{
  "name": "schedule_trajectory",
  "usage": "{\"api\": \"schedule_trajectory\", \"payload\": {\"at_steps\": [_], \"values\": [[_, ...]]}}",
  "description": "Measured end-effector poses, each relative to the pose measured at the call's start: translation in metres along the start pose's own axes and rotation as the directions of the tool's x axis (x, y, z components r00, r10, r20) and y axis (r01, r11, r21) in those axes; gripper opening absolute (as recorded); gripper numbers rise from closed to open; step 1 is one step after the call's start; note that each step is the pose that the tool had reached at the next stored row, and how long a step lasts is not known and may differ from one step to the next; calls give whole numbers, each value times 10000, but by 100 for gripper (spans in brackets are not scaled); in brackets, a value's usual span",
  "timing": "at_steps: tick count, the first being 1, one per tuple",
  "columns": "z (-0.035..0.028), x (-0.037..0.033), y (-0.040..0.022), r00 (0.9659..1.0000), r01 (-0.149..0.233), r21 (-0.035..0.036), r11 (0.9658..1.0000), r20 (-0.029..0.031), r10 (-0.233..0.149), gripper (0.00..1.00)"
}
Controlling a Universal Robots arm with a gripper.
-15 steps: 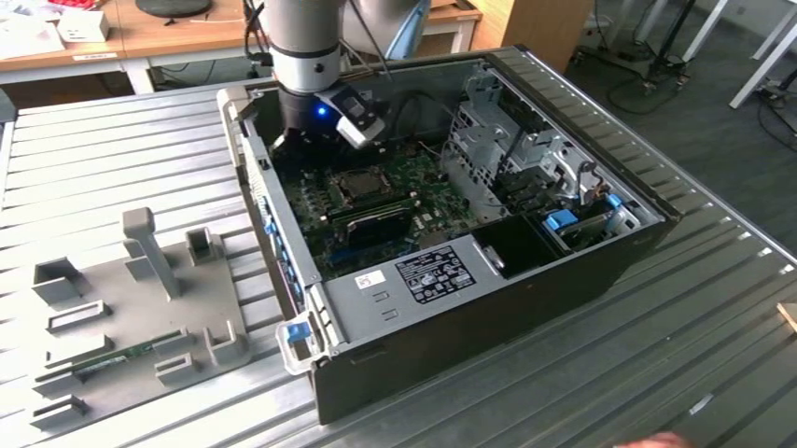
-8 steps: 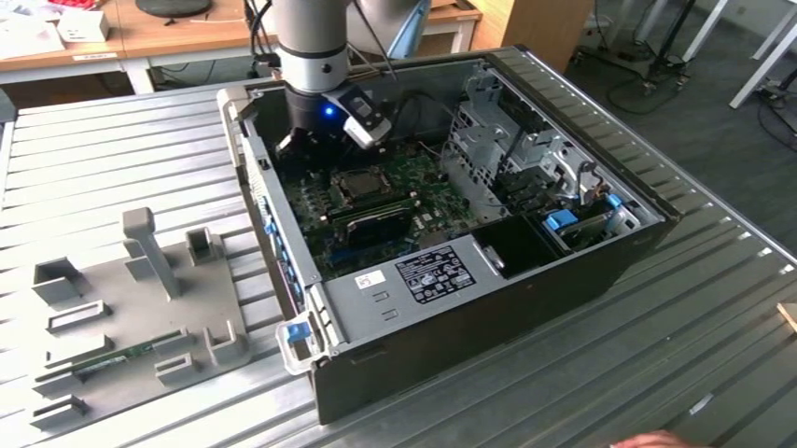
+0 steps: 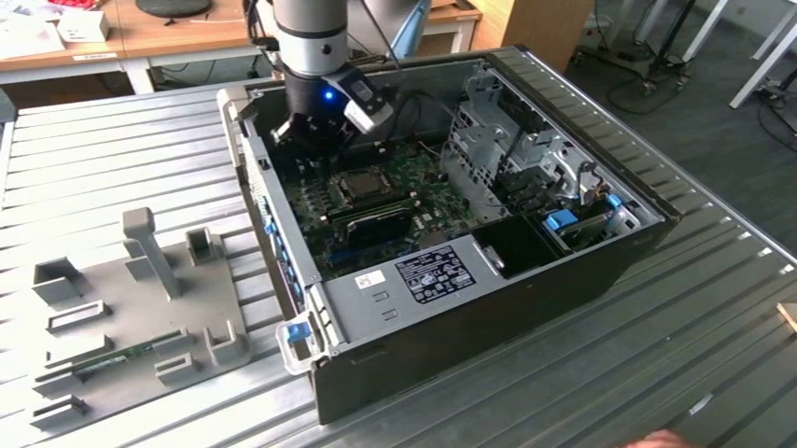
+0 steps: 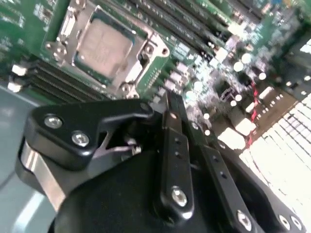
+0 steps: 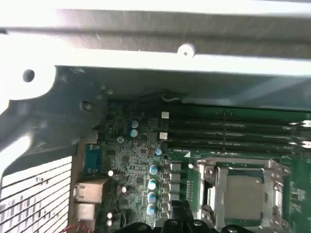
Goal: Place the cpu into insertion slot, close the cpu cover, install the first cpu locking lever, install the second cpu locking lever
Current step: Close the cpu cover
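Observation:
The cpu (image 4: 104, 44) (image 5: 243, 196) lies flat in the insertion slot (image 3: 361, 185) on the green board inside the open computer case. Its dull silver top shows through the window of the cpu cover (image 4: 65, 34) (image 5: 209, 170), which lies down over it. My gripper (image 3: 314, 140) (image 4: 170, 104) hangs above the board beside the socket, a short way off, towards the case's back wall. It is shut with nothing in it and touches neither chip nor cover. How the locking levers stand I cannot tell.
Long black memory sticks (image 5: 233, 131) (image 4: 58, 77) run beside the socket. The case's metal wall (image 5: 146, 43) stands close behind the gripper. A drive cage (image 3: 510, 159) fills the case's right side. A grey fixture plate (image 3: 125, 308) lies on the table at the exterior view's left.

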State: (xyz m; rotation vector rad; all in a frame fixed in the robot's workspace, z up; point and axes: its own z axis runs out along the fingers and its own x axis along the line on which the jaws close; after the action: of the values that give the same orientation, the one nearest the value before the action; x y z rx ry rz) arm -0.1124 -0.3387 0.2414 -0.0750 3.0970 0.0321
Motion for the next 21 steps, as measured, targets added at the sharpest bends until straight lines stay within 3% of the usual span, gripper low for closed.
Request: {"api": "schedule_trajectory", "payload": {"at_steps": [3, 8, 9, 12, 15, 21], "values": [[-5, -22, -3, 10000, 0, -26, 10000, 3, 0, 10], [2, -234, -32, 10000, -1, -24, 10000, -30, 1, 10], [-19, -249, -33, 10000, -3, -25, 10000, -39, 3, 10], [-112, -265, -30, 10000, -3, -37, 10000, -17, 3, 10], [-233, -280, -32, 10000, -3, -33, 10000, -31, 3, 10], [-239, -290, -35, 10000, -5, -35, 10000, -38, 5, 10]]}}
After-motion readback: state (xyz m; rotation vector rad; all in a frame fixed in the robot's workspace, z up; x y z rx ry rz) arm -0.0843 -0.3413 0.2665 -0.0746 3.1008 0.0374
